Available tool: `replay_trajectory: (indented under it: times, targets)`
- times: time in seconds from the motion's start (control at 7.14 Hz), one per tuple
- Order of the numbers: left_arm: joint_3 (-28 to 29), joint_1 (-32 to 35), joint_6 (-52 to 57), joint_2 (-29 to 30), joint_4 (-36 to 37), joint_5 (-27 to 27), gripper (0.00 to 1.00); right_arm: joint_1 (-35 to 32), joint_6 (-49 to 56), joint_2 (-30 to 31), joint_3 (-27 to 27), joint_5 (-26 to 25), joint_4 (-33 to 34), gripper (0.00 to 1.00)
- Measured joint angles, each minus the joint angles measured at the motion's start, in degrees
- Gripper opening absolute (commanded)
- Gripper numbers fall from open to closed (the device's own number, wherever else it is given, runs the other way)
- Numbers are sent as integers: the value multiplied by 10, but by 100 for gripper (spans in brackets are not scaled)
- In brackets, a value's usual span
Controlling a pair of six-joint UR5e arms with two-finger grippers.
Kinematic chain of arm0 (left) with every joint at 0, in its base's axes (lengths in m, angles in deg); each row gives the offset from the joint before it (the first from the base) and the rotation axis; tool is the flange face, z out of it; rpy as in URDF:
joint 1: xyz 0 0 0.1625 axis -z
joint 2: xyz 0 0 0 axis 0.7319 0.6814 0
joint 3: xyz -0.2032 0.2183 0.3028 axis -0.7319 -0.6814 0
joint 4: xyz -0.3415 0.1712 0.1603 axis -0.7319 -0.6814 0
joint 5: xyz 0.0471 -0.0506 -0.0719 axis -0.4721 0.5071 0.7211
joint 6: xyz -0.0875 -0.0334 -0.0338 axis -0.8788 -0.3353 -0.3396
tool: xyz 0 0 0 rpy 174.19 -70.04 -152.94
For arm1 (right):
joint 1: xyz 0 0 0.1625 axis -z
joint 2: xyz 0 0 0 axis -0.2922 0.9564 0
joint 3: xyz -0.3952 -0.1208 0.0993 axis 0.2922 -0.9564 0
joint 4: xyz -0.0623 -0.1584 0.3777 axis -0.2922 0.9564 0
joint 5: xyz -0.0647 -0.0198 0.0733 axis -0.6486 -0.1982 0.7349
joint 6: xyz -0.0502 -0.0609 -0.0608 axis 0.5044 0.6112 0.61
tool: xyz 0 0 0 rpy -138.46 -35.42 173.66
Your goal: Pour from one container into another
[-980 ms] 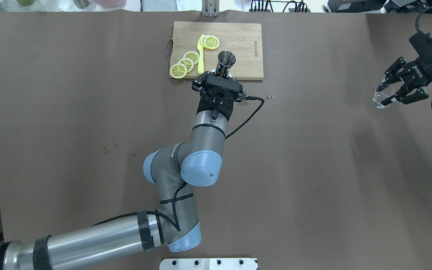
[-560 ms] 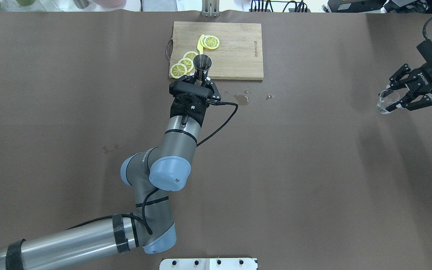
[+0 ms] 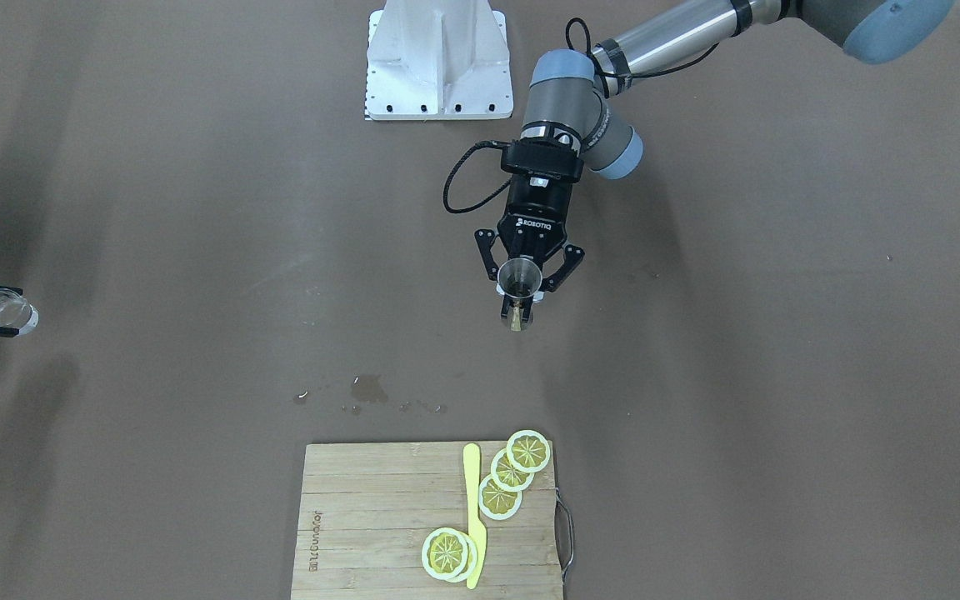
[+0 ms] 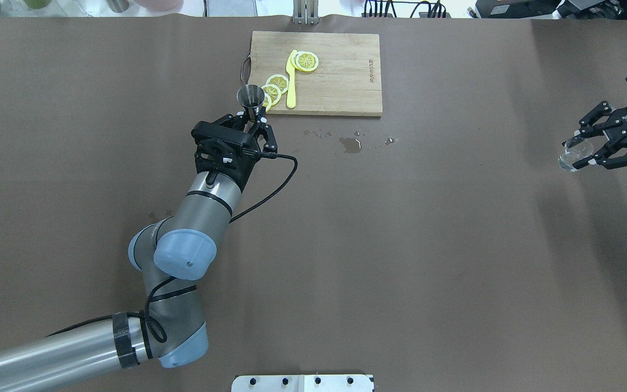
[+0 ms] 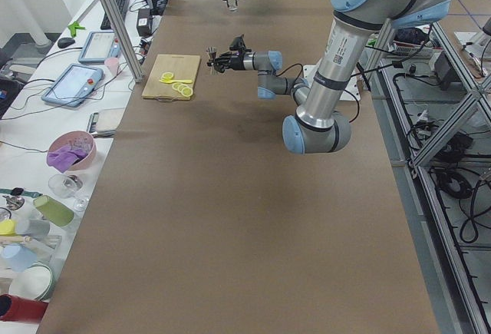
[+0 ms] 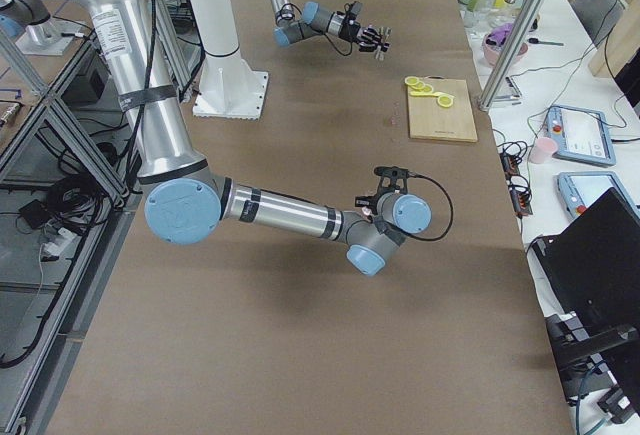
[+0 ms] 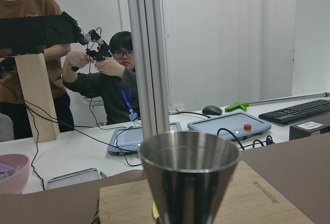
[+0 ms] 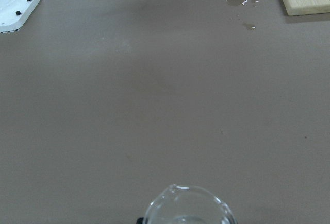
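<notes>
Steel jigger (image 4: 251,98) upright in left pincer (image 4: 254,120); glass (image 4: 570,157) in right pincer (image 4: 578,148).

- jigger (image 7: 188,175): steel, smooth, with a satin sheen and soft reflections
- glass tumbler (image 8: 188,209): clear glass, glossy
- cutting board (image 4: 340,71): pale wood in strips, matt
- table cover (image 4: 400,245): brown, smooth, matt
- wet spots (image 4: 350,144): shiny
- knife (image 4: 291,81): yellow, plastic-looking
- left arm (image 4: 47,359): brushed metal tube with smooth blue-grey caps
</notes>
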Motion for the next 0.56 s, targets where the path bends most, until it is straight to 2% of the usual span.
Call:
replay_trajectory:
  times: [0.28,0.56]
  targets:
    - [-9,3,0,-44,-46,5,0,-2,-99,-2,-11,-26,-102,0]
    - [-26,7,2,-85,-75,18,0,1,-214,-13,-30,-89,-225,0]
